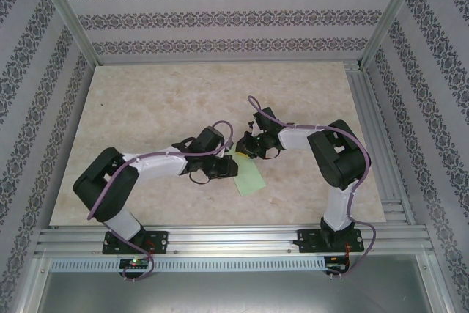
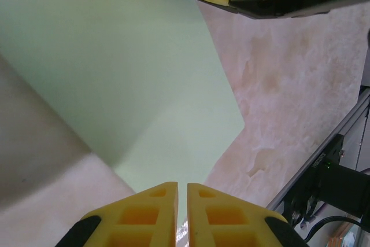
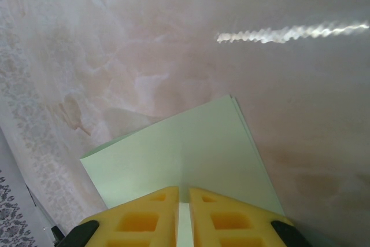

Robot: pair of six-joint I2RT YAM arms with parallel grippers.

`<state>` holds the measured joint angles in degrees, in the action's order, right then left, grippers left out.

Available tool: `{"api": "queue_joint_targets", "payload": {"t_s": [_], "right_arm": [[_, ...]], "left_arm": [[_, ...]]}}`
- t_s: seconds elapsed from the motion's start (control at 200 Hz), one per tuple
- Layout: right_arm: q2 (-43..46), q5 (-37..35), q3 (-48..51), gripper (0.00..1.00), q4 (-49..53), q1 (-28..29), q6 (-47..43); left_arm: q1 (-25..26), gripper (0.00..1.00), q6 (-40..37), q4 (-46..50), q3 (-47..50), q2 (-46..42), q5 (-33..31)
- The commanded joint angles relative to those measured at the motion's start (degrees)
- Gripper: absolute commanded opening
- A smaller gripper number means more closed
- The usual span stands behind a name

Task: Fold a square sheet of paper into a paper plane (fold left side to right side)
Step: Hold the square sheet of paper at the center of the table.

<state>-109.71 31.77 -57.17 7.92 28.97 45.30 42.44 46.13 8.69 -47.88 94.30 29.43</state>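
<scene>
While jaws pinch opposite ends, square sheet of paper (image 1: pixel 249 178) spans between.

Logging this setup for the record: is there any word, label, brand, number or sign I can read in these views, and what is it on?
None readable: the square sheet of paper is blank, and the wall pattern is ornament only, no letters.

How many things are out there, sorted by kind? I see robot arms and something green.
Robot arms: 2 (left arm, right arm)
Green paper sheet: 1
Table: 1
Total: 4
</scene>
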Motion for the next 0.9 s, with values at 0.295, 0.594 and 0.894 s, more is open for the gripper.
{"api": "queue_joint_targets", "payload": {"t_s": [0.295, 0.594, 0.894], "right_arm": [[-2.42, -6.64, 1.09, 0.15, 2.56, -0.67, -1.02], [-0.71, -5.77, 0.01, 0.17, 2.66, -0.79, -1.44], [14.15, -8.06, -2.24, 0.37, 11.41, -6.32, -6.12]], "left_arm": [[1.16, 0.14, 1.81, -8.57, -0.56, 8.21, 2.30], [1.32, 0.15, 1.59, -6.11, 0.76, 9.31, -0.21], [1.33, 0.14, 1.24, -3.69, 1.82, 9.30, -1.82]]}}
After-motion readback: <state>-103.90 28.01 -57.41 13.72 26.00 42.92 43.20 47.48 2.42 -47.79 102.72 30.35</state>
